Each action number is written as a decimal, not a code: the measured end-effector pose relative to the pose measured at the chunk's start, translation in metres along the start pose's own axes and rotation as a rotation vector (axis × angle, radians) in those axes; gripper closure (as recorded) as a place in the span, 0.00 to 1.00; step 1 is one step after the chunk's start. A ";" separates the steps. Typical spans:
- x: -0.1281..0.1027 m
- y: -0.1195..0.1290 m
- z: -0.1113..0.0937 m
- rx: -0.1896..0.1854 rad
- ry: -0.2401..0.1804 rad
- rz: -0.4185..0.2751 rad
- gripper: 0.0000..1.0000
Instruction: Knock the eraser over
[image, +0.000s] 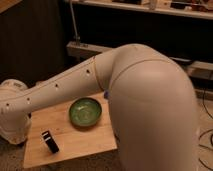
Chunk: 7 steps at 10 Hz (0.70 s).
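The eraser (49, 141), a small slim black block, stands upright near the front left corner of the wooden table (80, 142). My white arm reaches across the picture from the right to the far left. My gripper (17, 134) is at the arm's end, at the table's left edge, just left of the eraser and apart from it. The arm's bulky wrist hides most of it.
A green bowl (86, 111) sits in the middle of the table, right of and behind the eraser. My arm's big white shoulder covers the table's right side. A dark wall and a shelf (90, 50) stand behind the table.
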 end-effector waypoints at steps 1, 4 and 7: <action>0.004 -0.008 0.015 -0.004 0.025 -0.003 1.00; 0.019 -0.032 0.050 0.014 0.103 0.010 1.00; 0.016 -0.066 0.056 0.055 0.120 0.058 1.00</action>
